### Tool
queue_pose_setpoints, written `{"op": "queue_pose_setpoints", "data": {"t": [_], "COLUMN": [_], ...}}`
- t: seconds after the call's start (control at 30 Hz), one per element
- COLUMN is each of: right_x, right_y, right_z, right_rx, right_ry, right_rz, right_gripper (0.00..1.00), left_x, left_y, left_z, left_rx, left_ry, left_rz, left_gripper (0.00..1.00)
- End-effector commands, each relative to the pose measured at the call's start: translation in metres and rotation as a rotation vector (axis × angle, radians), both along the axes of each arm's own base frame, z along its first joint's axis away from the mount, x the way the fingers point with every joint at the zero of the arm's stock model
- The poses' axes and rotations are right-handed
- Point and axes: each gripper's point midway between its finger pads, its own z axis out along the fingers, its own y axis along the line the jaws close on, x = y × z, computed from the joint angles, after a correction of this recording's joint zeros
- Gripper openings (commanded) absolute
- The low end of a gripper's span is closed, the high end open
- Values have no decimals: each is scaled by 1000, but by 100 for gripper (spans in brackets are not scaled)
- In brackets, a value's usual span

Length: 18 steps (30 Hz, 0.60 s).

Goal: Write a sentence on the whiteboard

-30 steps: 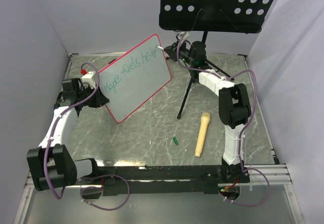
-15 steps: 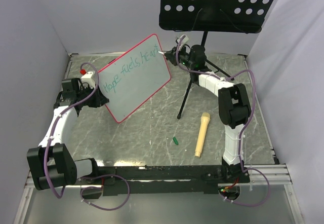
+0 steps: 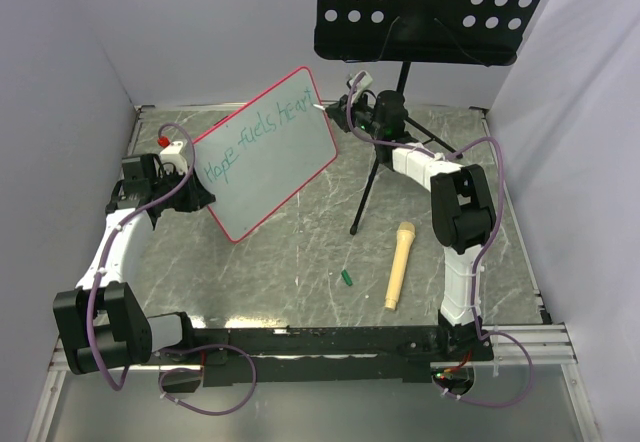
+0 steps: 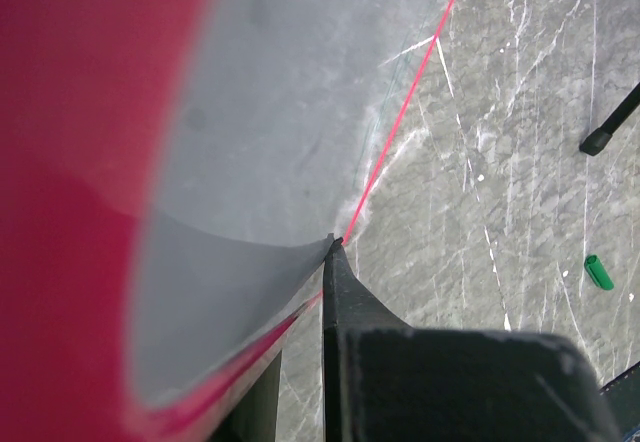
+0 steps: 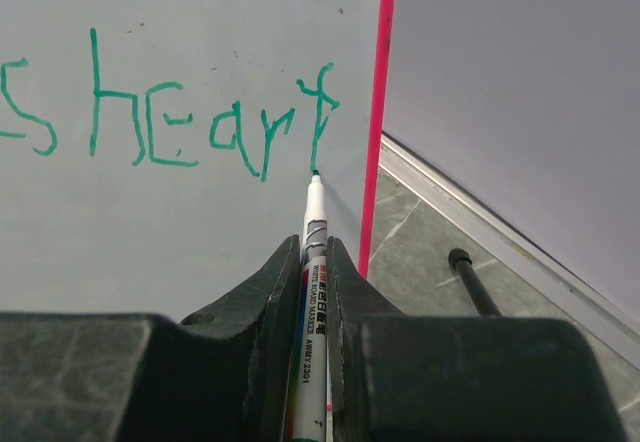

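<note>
The whiteboard (image 3: 268,154), white with a pink-red frame, is held tilted above the table. My left gripper (image 3: 190,194) is shut on its lower left edge; the edge runs between the jaws in the left wrist view (image 4: 300,307). The teal-green sentence (image 3: 255,137) reads "Hope fuels heart". My right gripper (image 3: 350,107) is shut on a white marker (image 5: 312,262). The marker's tip touches the board at the foot of the last "t" (image 5: 318,122), close to the board's right frame (image 5: 378,112).
The black perforated music stand tray (image 3: 430,7) hangs above the back right, its tripod legs (image 3: 365,202) on the table under my right arm. A tan microphone (image 3: 398,264) and a green marker cap (image 3: 345,278) lie on the table in front.
My right gripper moved down and right along the board's top corner, and the letter "t" now follows "hear". The left arm and board held still.
</note>
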Motion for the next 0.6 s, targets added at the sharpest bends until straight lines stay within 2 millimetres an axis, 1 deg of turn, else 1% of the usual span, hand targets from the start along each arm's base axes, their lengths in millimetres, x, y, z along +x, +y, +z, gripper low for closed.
{"op": "queue_pose_setpoints", "data": {"t": [0.0, 0.23, 0.27, 0.3, 0.43, 0.47, 0.53, 0.57], "right_x": [3, 4, 2, 1, -11, -13, -16, -18], "right_y": [0, 0, 0, -1, -4, -5, -6, -7], "right_z": [37, 50, 55, 54, 71, 78, 81, 86], "right_rx": [16, 33, 39, 42, 82, 90, 100, 107], "right_ry": [-93, -117, -122, -120, -156, -169, -174, -186], "right_rz": [-21, -24, -21, -21, -9, -7, -6, -4], "right_gripper": [0, 0, 0, 0, 0, 0, 0, 0], "left_x": [-60, -61, -61, -60, -60, -61, -61, -61], "left_y": [75, 75, 75, 75, 76, 75, 76, 76], "left_z": [-90, -91, -92, -92, -93, -93, -93, -92], "left_rx": [463, 462, 462, 461, 463, 462, 464, 464], "left_ry": [330, 334, 336, 334, 335, 337, 338, 338], "left_rz": [49, 46, 48, 47, 46, 46, 48, 48], "left_gripper": [1, 1, 1, 1, 1, 1, 1, 1]}}
